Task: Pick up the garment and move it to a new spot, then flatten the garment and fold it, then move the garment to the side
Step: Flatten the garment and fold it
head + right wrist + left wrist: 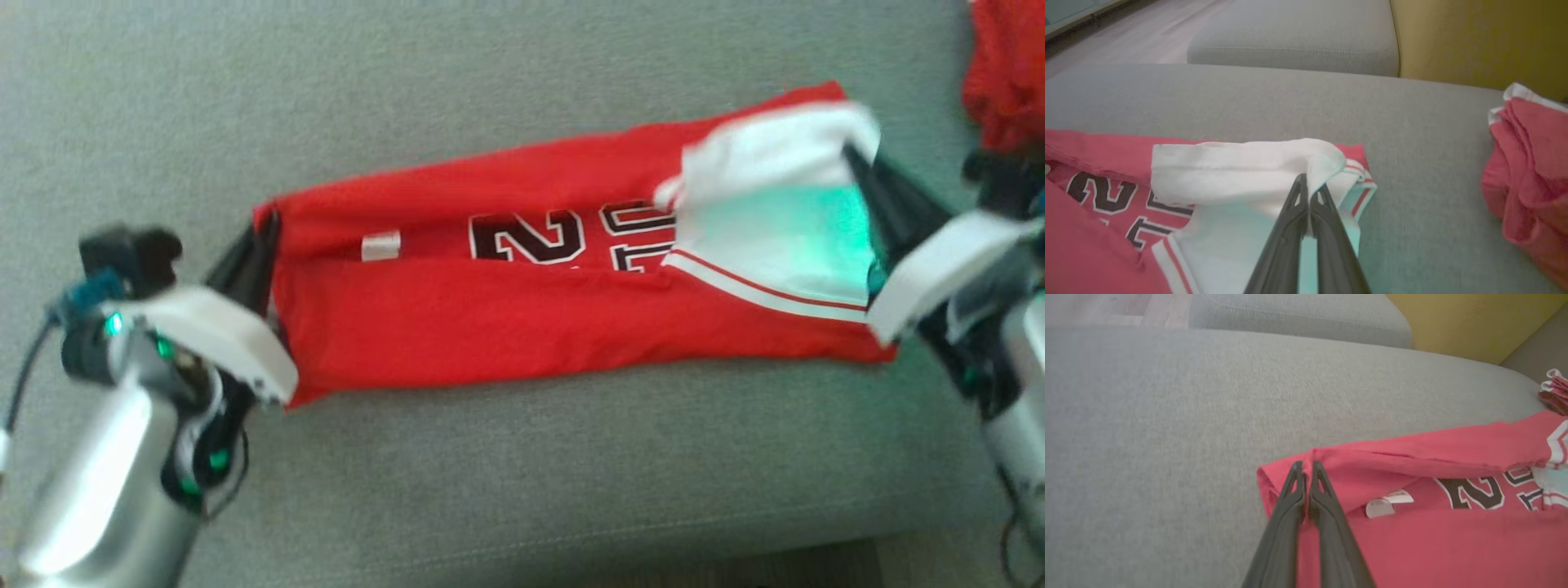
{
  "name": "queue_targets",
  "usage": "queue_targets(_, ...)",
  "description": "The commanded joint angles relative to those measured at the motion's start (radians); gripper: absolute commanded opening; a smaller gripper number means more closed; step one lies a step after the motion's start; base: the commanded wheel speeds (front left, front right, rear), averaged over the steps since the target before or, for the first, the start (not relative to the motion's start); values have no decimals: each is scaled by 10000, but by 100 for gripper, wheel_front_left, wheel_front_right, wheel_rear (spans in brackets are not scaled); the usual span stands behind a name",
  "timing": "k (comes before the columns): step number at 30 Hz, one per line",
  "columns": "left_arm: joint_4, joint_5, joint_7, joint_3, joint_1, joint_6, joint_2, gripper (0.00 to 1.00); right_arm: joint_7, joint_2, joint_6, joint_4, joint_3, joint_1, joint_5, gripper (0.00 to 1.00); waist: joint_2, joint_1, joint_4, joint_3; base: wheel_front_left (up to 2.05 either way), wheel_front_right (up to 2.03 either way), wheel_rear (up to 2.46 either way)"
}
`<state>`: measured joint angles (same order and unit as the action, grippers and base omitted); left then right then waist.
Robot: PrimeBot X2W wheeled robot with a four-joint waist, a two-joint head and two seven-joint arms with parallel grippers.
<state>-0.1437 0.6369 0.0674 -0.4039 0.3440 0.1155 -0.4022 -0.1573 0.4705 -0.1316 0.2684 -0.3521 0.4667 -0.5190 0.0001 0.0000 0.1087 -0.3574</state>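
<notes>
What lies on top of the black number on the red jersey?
A folded-over red flap hides the digits' lower part, and a white panel hides the second digit's right edge. The covered print cannot be read.

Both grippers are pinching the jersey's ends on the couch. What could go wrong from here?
1. The left gripper bites the red jersey right at its corner; a hold that thin may slip when pulled.
2. The right gripper grips a bunched white section, so the fold could land crooked.
3. Another red garment lies close beside that end; the right arm might snag it.
</notes>
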Motion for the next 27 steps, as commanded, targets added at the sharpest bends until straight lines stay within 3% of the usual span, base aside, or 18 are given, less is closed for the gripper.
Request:
queue_targets(1,403,42,-153,482,-58,91,-335,0,148,-91,9,-415,131,-318,125,0,-1,0,116,170,0,0,0)
queue_targets(5,498,149,-247,499,-547,214,-285,0,252,-379,9,-515,321,-801,296,4,-1,0,161,337,0,0,0)
queue_targets(6,519,163,-284,491,-663,238,-268,0,306,-436,9,-527,373,-928,374,19,-1,0,161,399,0,0,0)
queue_targets(8,547,190,-367,470,-852,281,-214,0,407,-566,9,-498,527,-1202,495,39,-1,0,152,541,0,0,0)
queue_targets(9,558,220,-450,494,-929,310,-168,0,481,-652,9,-492,637,-1340,520,57,-1,0,152,611,0,0,0)
queue_targets(10,568,238,-549,509,-1006,329,-122,24,550,-728,9,-488,750,-1489,562,85,-1,0,154,676,0,0,0)
queue_targets(11,586,244,-666,526,-1094,358,-79,54,608,-788,9,-484,850,-1643,635,100,-1,0,161,741,0,0,0)
queue_targets(12,621,260,-793,551,-1196,394,-24,100,678,-865,9,-489,973,-1804,687,100,-1,0,166,807,0,0,0)
queue_targets(20,1262,279,-1903,864,-2335,960,364,100,906,-1392,9,-960,2098,-3152,856,100,-1,0,173,1202,0,0,0)
queue_targets(27,1682,-41,-2539,865,-2784,1405,602,100,272,-1818,9,-1216,2984,-3063,1362,100,-1,0,53,1308,0,0,0)
